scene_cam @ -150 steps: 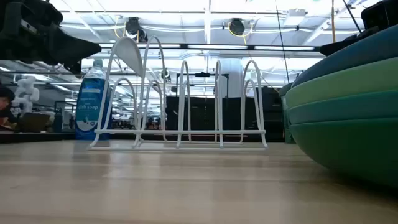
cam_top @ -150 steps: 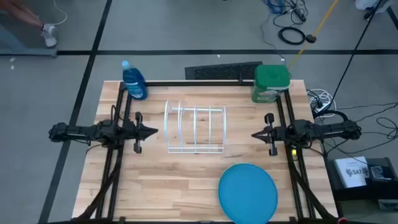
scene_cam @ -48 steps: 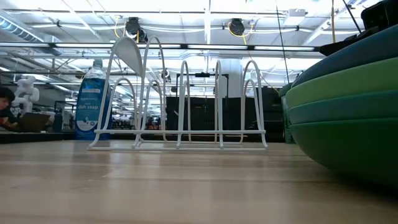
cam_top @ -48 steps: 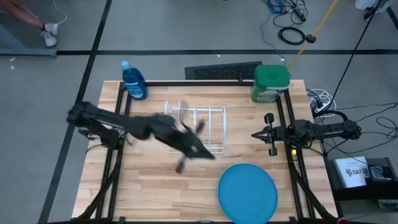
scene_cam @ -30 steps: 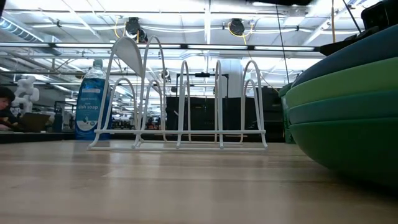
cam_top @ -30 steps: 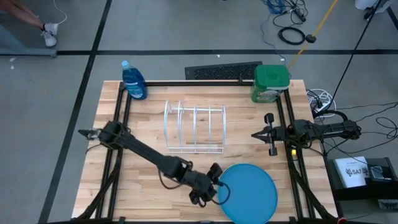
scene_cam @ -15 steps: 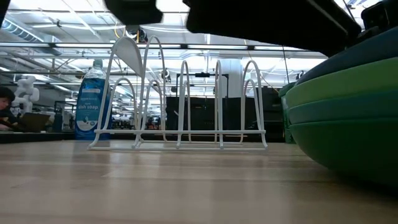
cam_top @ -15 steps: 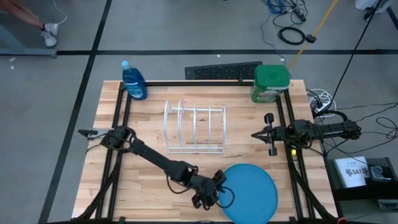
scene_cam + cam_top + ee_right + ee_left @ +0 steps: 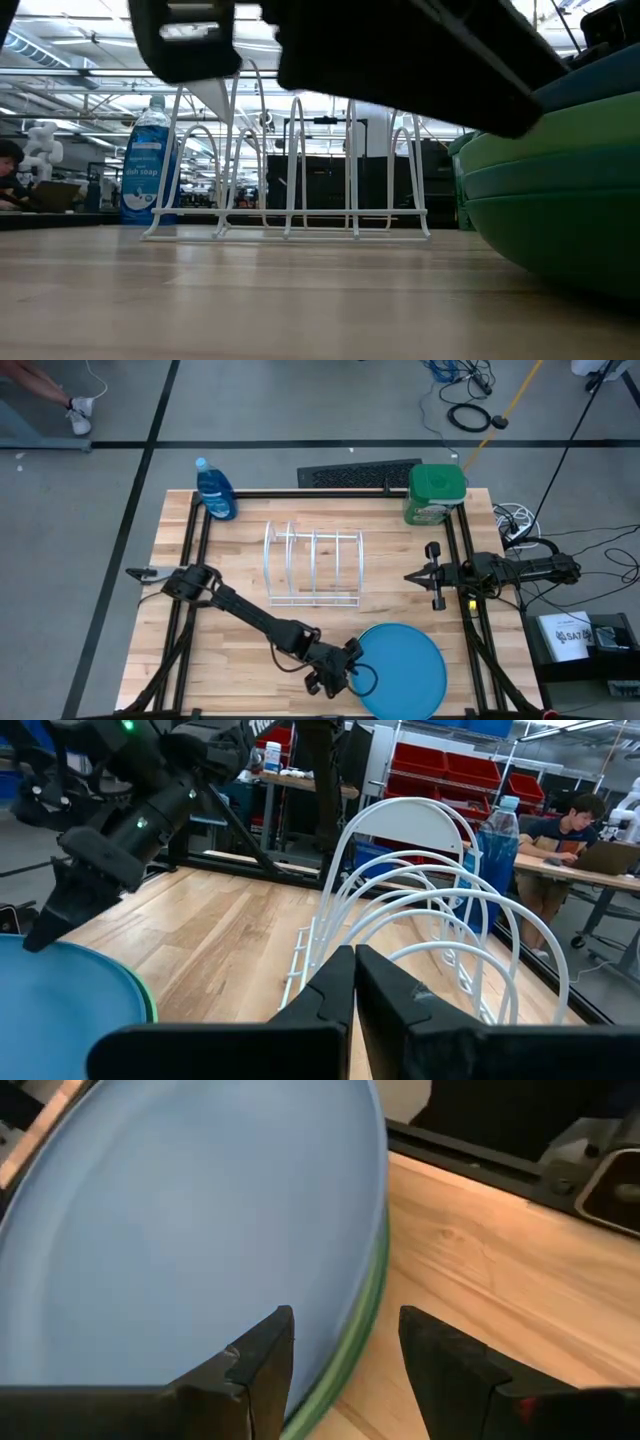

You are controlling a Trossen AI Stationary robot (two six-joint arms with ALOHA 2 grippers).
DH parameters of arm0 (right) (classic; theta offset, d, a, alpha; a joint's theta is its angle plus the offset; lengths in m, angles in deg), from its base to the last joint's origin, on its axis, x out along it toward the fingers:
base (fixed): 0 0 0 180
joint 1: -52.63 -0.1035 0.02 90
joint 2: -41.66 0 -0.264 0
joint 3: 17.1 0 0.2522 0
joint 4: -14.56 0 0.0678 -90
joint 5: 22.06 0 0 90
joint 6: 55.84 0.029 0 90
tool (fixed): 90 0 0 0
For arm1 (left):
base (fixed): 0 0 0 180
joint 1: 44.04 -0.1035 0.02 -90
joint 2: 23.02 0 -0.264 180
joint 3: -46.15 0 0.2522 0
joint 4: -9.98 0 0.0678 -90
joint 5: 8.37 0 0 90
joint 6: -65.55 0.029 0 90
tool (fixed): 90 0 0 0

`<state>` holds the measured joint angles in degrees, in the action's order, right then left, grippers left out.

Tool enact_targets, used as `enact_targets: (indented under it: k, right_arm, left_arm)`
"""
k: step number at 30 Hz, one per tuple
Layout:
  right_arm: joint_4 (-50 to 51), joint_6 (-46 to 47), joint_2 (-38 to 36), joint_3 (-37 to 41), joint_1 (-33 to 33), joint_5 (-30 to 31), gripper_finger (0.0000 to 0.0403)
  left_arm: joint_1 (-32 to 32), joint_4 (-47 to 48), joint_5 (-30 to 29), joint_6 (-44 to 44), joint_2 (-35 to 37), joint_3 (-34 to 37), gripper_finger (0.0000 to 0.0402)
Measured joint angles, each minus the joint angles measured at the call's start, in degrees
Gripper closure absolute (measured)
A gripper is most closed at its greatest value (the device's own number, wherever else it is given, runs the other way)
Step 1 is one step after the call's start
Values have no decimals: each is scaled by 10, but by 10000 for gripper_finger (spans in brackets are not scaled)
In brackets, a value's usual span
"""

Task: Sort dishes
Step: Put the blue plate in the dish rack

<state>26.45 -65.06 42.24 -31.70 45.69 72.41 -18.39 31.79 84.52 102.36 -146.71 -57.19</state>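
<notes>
Stretched way out diagonally toward the table's front, left gripper (image 9: 352, 665) down low with fingers (image 9: 262, 1363) spread apart, one each side of a rim. Parked over by the right edge, right gripper (image 9: 412, 576) pointing inward, level, fingers (image 9: 322, 995) pressed together, well apart from the left.

Robotics lab/workshop: red parts bins (image 9: 440, 770) on shelving, person at laptop (image 9: 610, 855), ceiling strip lights, floor cables (image 9: 470, 415).
</notes>
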Motion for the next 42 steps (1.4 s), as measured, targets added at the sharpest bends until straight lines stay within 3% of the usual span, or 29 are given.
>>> enact_targets:
  k: [11,27,34,42]
  right_arm:
    - [0,0,0,0,0,0,394]
    - [0,2,0,0,0,0,394]
    - [0,56,0,0,0,0,394]
    - [0,58,0,0,0,0,394]
  left_arm:
    - [-5,-20,0,15,-7,0,229]
    - [-5,-38,20,12,-27,0,336]
    - [-5,-37,20,-2,-22,0,389]
    - [-6,-33,47,-25,-5,0,396]
